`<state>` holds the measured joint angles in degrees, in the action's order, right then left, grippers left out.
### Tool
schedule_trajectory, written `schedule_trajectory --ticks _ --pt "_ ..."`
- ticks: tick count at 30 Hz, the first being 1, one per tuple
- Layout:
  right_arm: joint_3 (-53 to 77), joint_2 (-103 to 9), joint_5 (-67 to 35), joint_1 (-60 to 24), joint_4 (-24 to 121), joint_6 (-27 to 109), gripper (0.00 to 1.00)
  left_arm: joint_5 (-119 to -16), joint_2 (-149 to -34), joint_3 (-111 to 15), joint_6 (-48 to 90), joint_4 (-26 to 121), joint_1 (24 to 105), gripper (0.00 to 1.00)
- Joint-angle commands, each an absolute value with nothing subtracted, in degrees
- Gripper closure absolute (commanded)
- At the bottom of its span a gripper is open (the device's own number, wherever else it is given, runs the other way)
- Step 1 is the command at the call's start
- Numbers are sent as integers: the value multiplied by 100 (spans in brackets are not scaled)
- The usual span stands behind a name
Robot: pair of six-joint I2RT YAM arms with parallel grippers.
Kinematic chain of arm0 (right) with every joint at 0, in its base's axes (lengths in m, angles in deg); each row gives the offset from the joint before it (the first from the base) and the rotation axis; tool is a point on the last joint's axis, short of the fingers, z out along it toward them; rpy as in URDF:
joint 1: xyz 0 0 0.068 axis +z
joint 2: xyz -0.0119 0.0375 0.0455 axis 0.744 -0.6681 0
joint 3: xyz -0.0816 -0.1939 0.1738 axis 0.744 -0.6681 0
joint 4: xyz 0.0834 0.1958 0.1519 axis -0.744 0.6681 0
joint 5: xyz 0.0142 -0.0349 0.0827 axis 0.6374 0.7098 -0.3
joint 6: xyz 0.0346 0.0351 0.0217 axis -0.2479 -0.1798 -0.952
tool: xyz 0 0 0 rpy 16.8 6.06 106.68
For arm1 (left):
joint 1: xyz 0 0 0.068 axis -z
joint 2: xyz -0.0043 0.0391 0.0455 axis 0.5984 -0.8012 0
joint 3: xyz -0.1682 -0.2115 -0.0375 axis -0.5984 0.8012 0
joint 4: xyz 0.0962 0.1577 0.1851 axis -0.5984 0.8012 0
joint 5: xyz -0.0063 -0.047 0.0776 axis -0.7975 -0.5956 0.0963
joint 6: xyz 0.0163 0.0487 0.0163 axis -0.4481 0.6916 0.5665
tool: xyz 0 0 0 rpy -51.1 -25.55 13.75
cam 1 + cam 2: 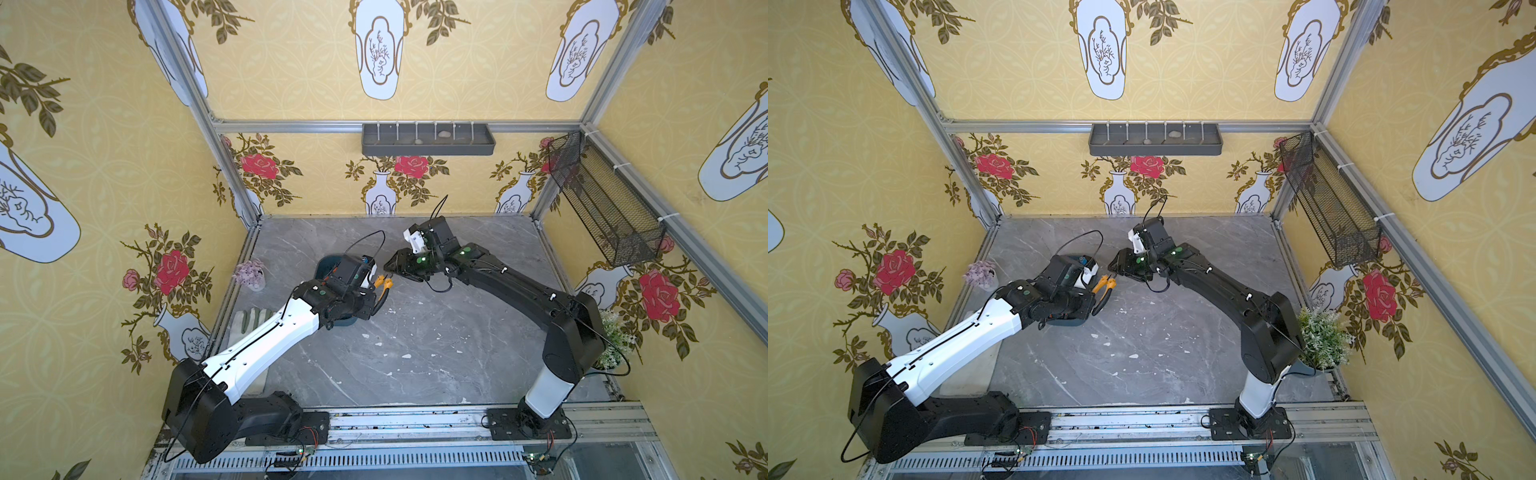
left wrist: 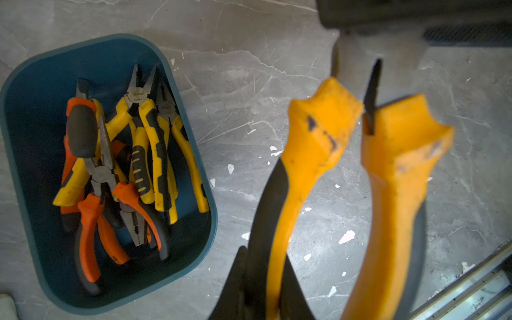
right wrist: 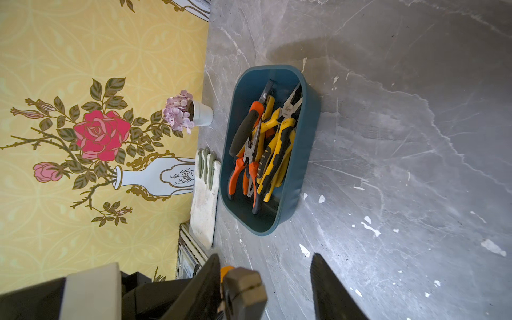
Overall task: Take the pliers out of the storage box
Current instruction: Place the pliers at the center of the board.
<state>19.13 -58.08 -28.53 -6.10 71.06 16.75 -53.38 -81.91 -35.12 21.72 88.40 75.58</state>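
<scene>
Reaching inward, both arms meet above table [image 1: 415, 353]. Left gripper [image 2: 266, 266]: fingers clamped on 1 handle of orange pliers [image 2: 327, 155], aloft beside storage box [image 2: 41, 83]. Right gripper [image 3: 264, 257]: fingers apart, flanking its metal head. Other pliers [image 2: 133, 166]: boxed.

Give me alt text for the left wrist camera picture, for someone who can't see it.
Close up and blurred, an orange-and-black pair of pliers juts from the left gripper, whose fingers clamp one handle. Beside it on the grey marble table sits the teal storage box, holding a heap of yellow- and orange-handled pliers.
</scene>
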Motion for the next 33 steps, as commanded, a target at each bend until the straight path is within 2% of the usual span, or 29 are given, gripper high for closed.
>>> schedule_trajectory --ticks 1,8,15,19,21,24,27,33 --pt "2002 -5861 -2719 -663 7297 1703 41 -5078 -8122 -3441 2141 8531 7586 100" --pt "2262 -5734 -2201 -761 7939 1703 31 -3911 -7964 -3322 2112 8628 7825 100" --pt "2573 -5625 -2053 -701 8220 1395 29 -2569 -8053 -3292 2074 8708 8184 100" --pt "3434 -6150 -1739 -657 9246 813 27 -2037 -8076 -3269 2103 8688 8434 100" --pt "4204 -6620 -1560 -598 10033 621 28 -1908 -8067 -3239 2135 8648 8529 100" --pt "5124 -7182 -1665 -556 10711 391 36 -1805 -8040 -3195 2175 8563 8622 100" --pt "5052 -7249 -2035 -558 10349 156 40 -1769 -7981 -3134 2200 8460 8676 100" --pt "5120 -7499 -2359 -520 10100 131 40 -1714 -7886 -3081 2234 8394 8709 100"
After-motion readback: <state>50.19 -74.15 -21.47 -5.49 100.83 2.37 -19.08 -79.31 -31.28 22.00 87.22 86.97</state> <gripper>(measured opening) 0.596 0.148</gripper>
